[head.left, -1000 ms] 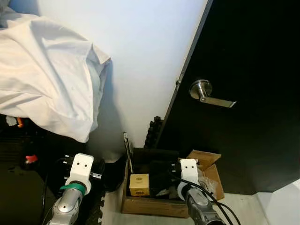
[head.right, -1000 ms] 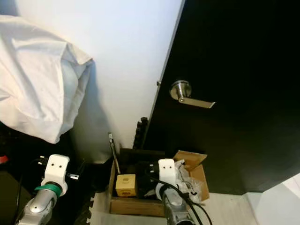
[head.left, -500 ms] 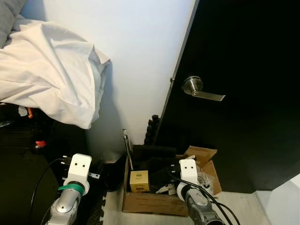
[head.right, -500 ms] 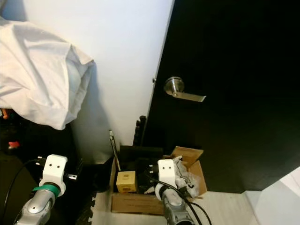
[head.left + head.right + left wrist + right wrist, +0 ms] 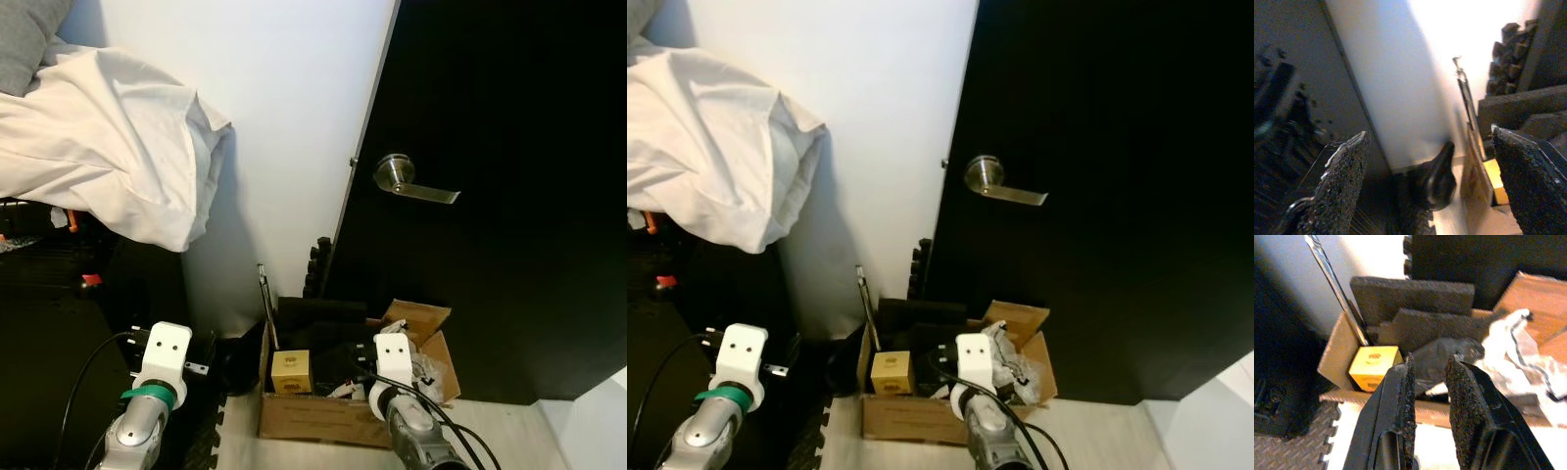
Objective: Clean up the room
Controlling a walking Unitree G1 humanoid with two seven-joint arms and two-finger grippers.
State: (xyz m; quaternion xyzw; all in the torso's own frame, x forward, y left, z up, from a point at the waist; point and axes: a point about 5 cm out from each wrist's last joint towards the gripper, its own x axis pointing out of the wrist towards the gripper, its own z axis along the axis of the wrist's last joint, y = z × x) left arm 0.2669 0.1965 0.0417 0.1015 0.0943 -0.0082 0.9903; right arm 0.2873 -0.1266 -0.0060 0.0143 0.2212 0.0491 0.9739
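Observation:
An open cardboard box (image 5: 313, 419) sits on the floor against the wall, beside a black door (image 5: 509, 255). It holds dark foam slabs (image 5: 1415, 293), a small yellow box (image 5: 291, 372) and crumpled white plastic (image 5: 1520, 340). A thin metal bar (image 5: 265, 304) leans at its left edge. My right gripper (image 5: 1430, 361) hovers just in front of the box with its fingers close together and nothing between them. My left gripper (image 5: 1427, 137) stands open, low and to the left of the box, facing a black shoe-like thing (image 5: 1435, 176) by the wall.
A white sheet (image 5: 108, 147) hangs over dark furniture (image 5: 59, 313) at the left. The door has a silver lever handle (image 5: 407, 181). Black foam tiles (image 5: 318, 264) stand in the corner. A dark interlocking mat (image 5: 1288, 440) covers the floor at the left, and pale floor (image 5: 509, 436) shows at the right.
The whole picture has shifted as the camera moved, so the door handle sits further left and higher and the sheet sits higher. Both arms hang much as before.

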